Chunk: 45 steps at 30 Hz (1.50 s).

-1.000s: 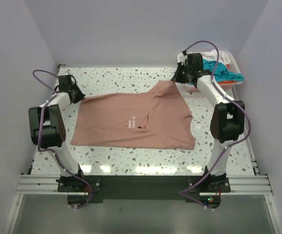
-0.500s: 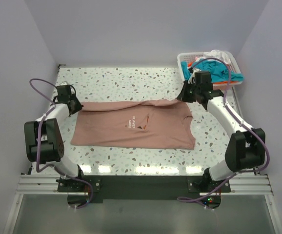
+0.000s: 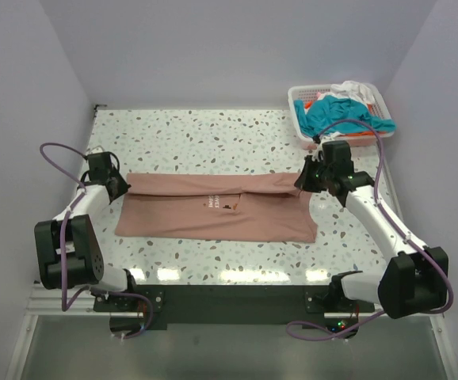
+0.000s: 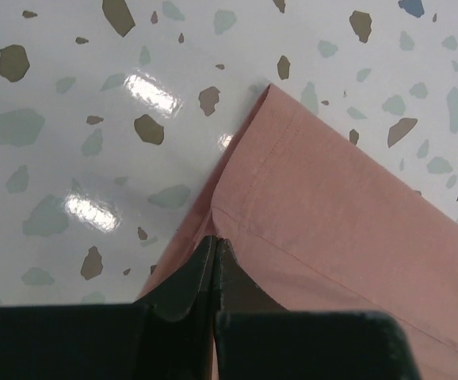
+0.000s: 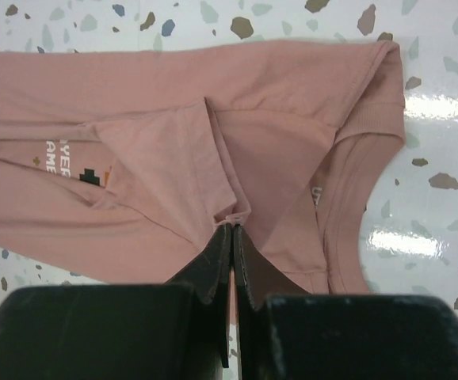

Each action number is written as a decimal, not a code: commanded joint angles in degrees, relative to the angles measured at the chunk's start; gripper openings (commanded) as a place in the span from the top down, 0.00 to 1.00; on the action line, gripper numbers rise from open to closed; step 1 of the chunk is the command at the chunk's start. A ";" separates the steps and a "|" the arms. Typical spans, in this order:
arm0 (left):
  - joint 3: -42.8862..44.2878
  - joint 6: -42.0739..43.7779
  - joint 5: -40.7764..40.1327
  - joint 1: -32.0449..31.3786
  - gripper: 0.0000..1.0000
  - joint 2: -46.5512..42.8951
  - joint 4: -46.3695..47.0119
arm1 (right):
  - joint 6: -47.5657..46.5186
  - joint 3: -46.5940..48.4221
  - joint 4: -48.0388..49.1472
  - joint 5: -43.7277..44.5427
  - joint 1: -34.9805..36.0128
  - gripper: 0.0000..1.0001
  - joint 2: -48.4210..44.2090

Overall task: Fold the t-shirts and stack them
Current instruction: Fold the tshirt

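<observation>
Moved: since a second ago both arms drew nearer, laying the far edge of the dusty salmon-pink cloth t-shirt (image 3: 213,218) over its front.
Shirt: flat, mid speckled terrazzo table (image 3: 213,131), lettering partly covered.
Left gripper (image 4: 215,247): we see jaws closed, pinching the folded left corner.
Right gripper (image 5: 231,231): jaws closed on a pleat beside the collar.
Basket: white plastic lattice basket (image 3: 297,119), far right, holds teal, white and orange tees (image 3: 332,117).
</observation>
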 commanded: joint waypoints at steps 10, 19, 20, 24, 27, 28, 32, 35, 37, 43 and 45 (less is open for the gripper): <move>-3.06 0.82 -2.23 0.82 1.00 -4.62 -0.33 | 0.16 -3.95 -6.18 2.93 0.49 1.00 -7.07; -5.09 -0.41 -3.29 1.17 0.72 -5.50 -2.62 | 2.44 -6.24 -12.07 7.67 8.31 0.95 -5.15; -5.09 -0.67 -3.29 1.08 0.63 -5.59 -2.88 | 2.79 -6.33 -12.60 7.85 9.45 0.80 -4.71; -5.53 -1.91 -3.21 1.08 0.39 -7.95 -4.20 | 3.32 -5.63 -13.49 8.46 9.98 0.45 -4.88; -5.35 -2.17 -1.72 0.99 0.38 -10.06 -3.24 | 1.75 -2.65 -11.91 8.73 9.98 0.41 -3.66; -5.35 -2.26 -0.49 0.99 0.38 -10.25 -2.80 | 1.48 -1.94 -9.82 8.64 9.98 0.41 -1.65; -4.30 -2.79 2.50 0.38 0.38 -8.67 -0.86 | 0.95 2.62 -3.04 4.08 9.98 0.41 7.58; -3.33 -3.14 4.88 0.20 0.38 -6.65 0.37 | 1.56 5.17 3.11 -0.14 9.98 0.42 15.23; -2.98 -3.49 5.23 0.20 0.38 -6.12 0.98 | 2.00 7.02 6.01 -1.90 9.98 0.42 19.27; -2.98 -2.88 5.32 0.11 0.38 -6.03 0.90 | 2.79 14.05 6.29 -0.33 9.90 0.44 30.62; -2.80 -2.44 5.32 0.12 0.38 -5.51 0.90 | 2.79 15.11 5.94 0.47 9.90 0.45 32.20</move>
